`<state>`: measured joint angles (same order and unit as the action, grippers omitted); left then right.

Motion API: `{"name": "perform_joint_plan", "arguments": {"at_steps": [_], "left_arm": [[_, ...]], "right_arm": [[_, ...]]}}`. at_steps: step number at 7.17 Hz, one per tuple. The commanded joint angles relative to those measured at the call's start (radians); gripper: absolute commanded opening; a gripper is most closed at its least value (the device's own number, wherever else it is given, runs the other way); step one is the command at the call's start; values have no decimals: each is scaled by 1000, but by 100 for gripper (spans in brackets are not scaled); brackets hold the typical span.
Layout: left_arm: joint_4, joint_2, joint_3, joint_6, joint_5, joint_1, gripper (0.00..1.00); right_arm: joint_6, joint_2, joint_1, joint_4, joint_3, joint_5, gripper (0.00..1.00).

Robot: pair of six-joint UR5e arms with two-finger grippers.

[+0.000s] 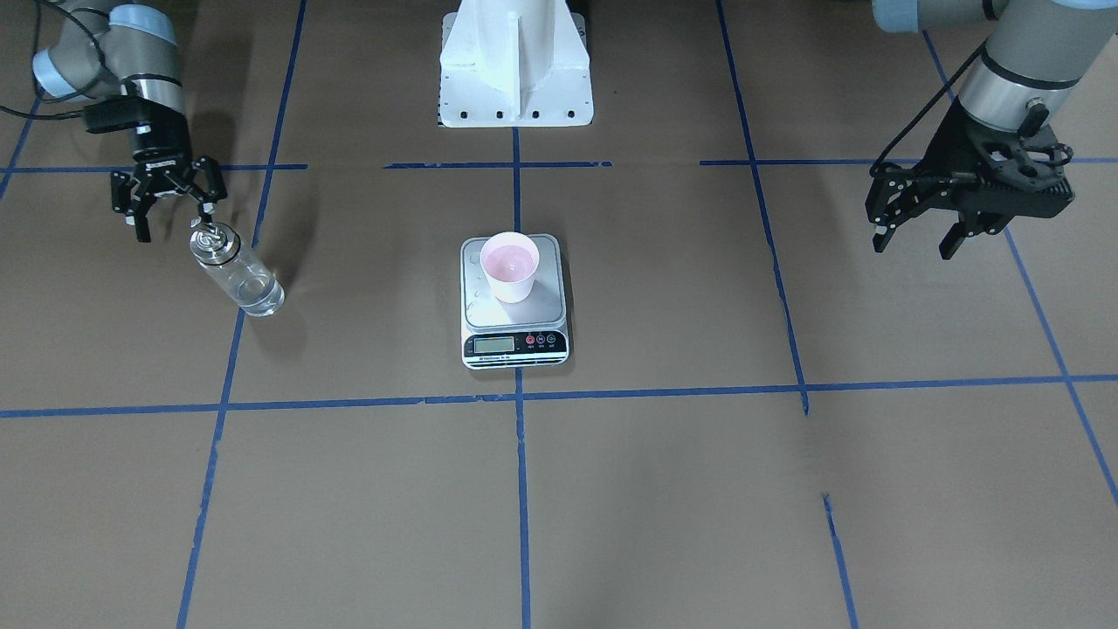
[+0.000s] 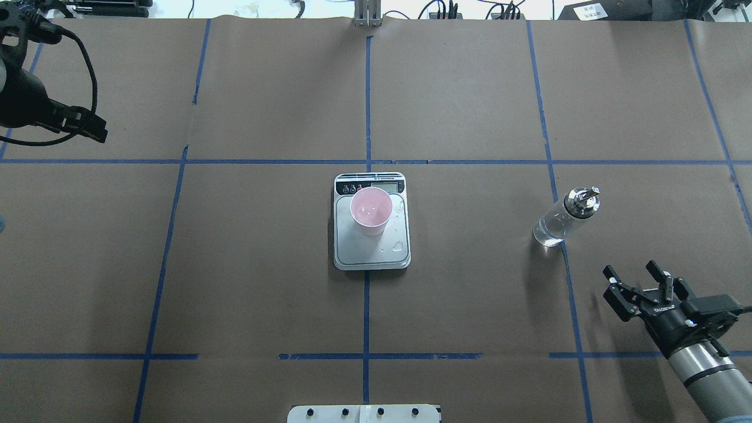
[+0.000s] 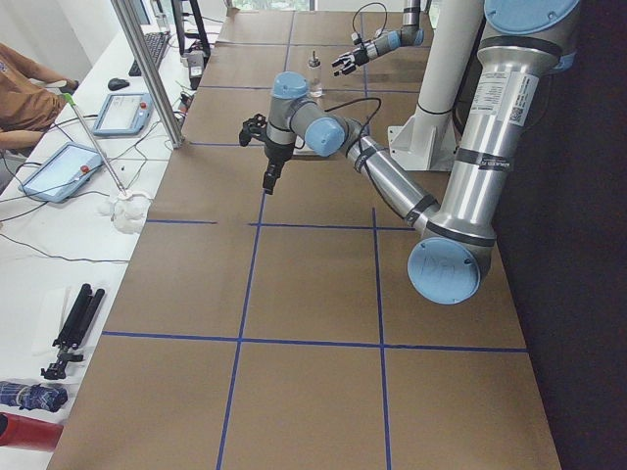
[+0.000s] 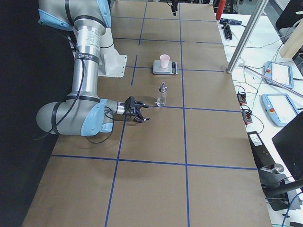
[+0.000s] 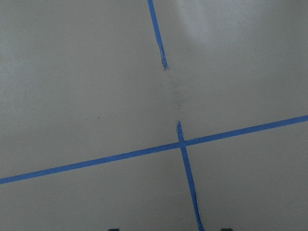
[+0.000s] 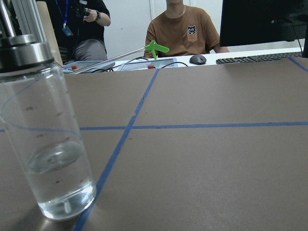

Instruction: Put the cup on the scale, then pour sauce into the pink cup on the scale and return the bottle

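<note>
Nearest us in the right-side view lies the grey-and-blue right arm (image 4: 71, 118), stretched low over the brown paper-covered table (image 2: 264, 264) with its blue tape grid. Its black two-finger right gripper (image 2: 634, 271) has its fingers spread wide and holds nothing. The black left gripper (image 1: 913, 247) hangs likewise parted and empty, well apart beyond the scale.

That flat square kitchen scale with a silver steel platform (image 2: 364, 252) sits at the table's middle. The small clear glass bottle with a silver pour-spout cap (image 2: 561, 220) stands upright on a tape line, long axis vertical. It is just ahead of the right gripper's fingertips, away from the robot and slightly toward the centre. We judge the right arm far the nearer to it. The small pale pink paper cup (image 2: 371, 210) stands on the platform's display-side half.

The front-facing view makes a fingertip seem to touch the spout, but the overhead view shows a clear gap. Only the right wrist view shows the clear sauce (image 6: 60, 185) filling just the bottle's lower part. Small clear drops (image 2: 399, 245) on the platform suggest to us that pouring is done.
</note>
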<state>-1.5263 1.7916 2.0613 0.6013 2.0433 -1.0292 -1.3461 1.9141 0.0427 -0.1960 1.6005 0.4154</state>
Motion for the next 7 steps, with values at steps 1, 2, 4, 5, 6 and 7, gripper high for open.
{"name": "perform_joint_plan", "arguments": {"at_steps": [1,2,4,5,6,7], "left_arm": [[-2,0,-7,0,0,3,76],[0,0,-6,0,0,4,76],[0,-1,-7,-5,0,4,76],[-3,-3,-7,-14,3,4,76],[-9,-6,-29,-44,2,3,76],[-9,-9,-47,-117,2,3,75]], "right_arm": [[160,29,-65,156,-7,131,100],[209,22,-169,156,-5,267,100],[327,-10,-431,150,-32,567,100],[381,-53,-575,141,-71,730,100],[466,-128,-775,45,-91,983,100],[561,-198,-961,-94,-91,1228,100]]}}
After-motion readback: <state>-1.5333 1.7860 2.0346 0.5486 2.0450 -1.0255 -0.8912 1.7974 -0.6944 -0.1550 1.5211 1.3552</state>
